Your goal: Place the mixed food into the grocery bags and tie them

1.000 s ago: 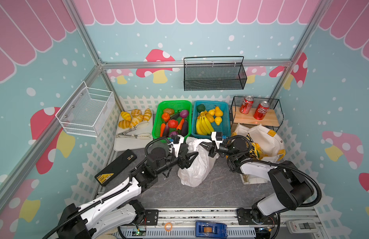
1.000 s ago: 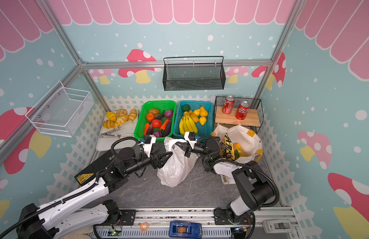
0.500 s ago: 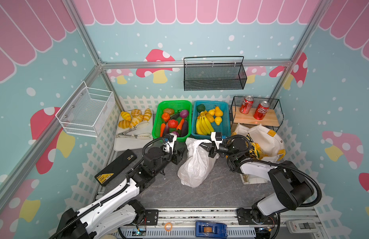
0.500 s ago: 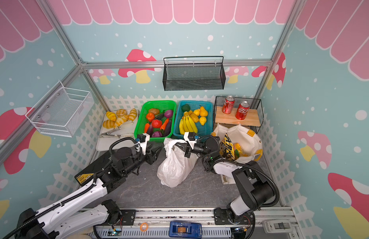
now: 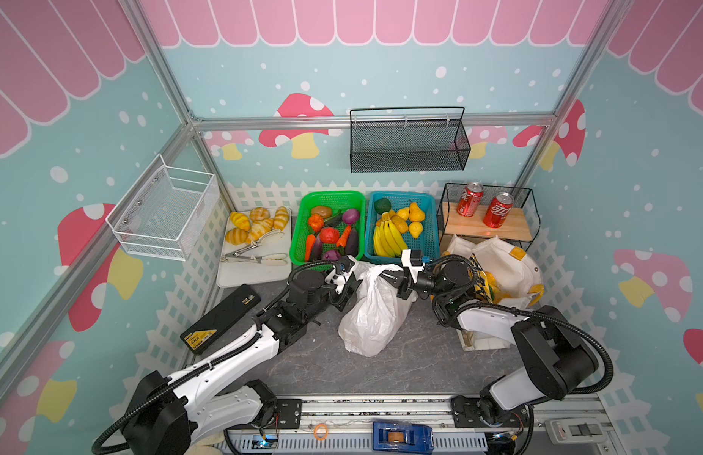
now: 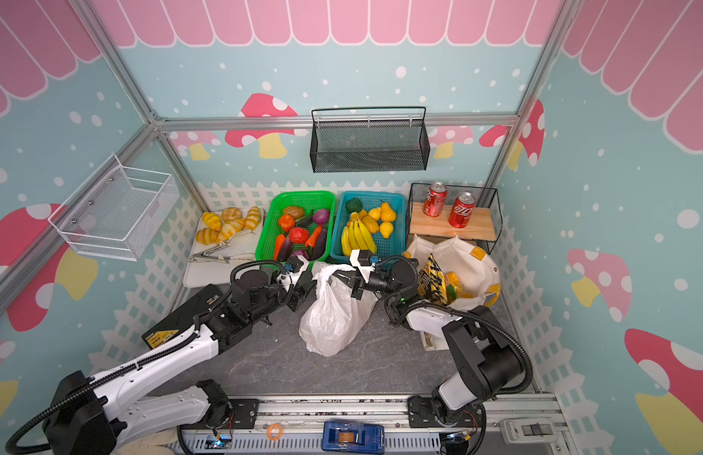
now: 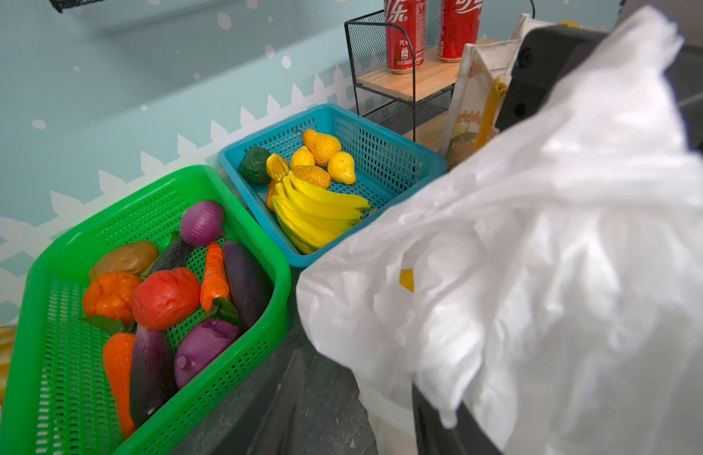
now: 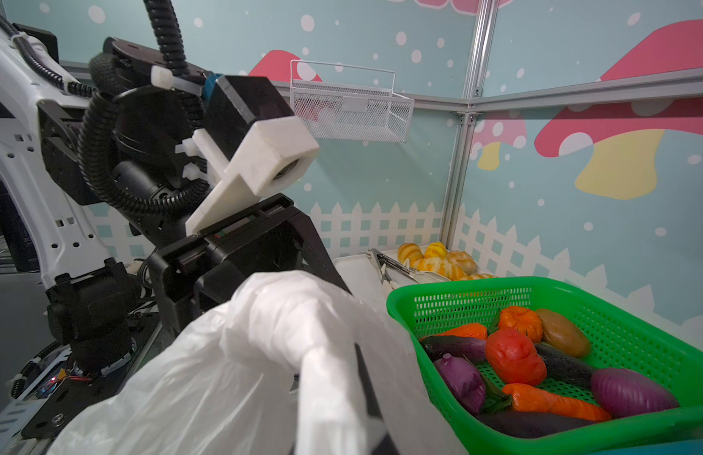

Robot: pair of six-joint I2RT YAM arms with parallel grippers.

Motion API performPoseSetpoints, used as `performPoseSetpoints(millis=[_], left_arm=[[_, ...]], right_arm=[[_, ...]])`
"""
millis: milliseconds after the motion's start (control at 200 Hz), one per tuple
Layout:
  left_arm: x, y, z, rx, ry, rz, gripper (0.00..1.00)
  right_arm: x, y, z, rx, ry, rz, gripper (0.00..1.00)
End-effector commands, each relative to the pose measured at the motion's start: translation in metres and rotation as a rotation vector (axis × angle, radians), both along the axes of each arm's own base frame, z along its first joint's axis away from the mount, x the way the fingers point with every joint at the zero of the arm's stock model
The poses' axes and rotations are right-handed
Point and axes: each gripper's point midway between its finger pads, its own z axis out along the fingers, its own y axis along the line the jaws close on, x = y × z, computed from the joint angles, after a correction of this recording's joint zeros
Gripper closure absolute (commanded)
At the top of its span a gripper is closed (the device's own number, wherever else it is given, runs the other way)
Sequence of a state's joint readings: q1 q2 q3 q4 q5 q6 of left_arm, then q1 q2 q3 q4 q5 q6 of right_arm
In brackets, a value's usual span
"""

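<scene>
Two grippers: both at the bunched top of the thin crinkly white plastic bag, one on each side. The bag stands mid-table on the grey marbled tabletop.
Right gripper: pressed together on the bag's handle loop; in the right wrist view the plastic runs straight into it.
Left gripper: black fingers either side of the bag's top, plastic draped over one. Clamped or not, cannot tell.
Left wrist only: small yellow patch showing through the plastic; red soda cans close up.
Right wrist view: left arm's white camera housing shows beyond the bag.
Top views: cream cloth tote with yellow patches slumped open just beside the right arm, with a crinkly yellow-and-black snack packet and a yellow toy fruit in its mouth.
Blue plastic basket: bananas and knobbly yellow pears, behind the bag.
Green plastic basket: toy vegetables, just beside the blue one.
Wire shelf with wooden board: both cans upright on it, behind the tote.
White tray: golden bread rolls and metal tongs.
Black case with yellow label: on the table beside the left arm.
In the way: the right wrist covers the tote's near edge in both top views — the bag blocks much of the left wrist view.
</scene>
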State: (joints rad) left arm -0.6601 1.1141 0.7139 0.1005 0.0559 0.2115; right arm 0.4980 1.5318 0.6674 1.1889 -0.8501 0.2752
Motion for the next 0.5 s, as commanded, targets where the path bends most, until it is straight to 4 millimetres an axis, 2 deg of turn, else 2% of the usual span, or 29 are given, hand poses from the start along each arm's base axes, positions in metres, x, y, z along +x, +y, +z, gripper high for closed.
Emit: performPoseSetpoints(millis=[0,240,495], left_arm=[[0.0,-0.011,0.016,0.012,-0.064,-0.08,0.55],[-0.006,-0.022,0.024,0.004,-0.101,-0.157,0.55],[-0.002,-0.029,0.026,-0.001,-0.11,-0.18,0.7]], right_arm=[[-0.003,0.0,0.018,0.025,-0.042,0.009,1.0],[-0.002,0.001,0.018,0.024,-0.041,0.012,1.0],[-0.003,0.001,0.019,0.025,-0.04,0.019,1.0]])
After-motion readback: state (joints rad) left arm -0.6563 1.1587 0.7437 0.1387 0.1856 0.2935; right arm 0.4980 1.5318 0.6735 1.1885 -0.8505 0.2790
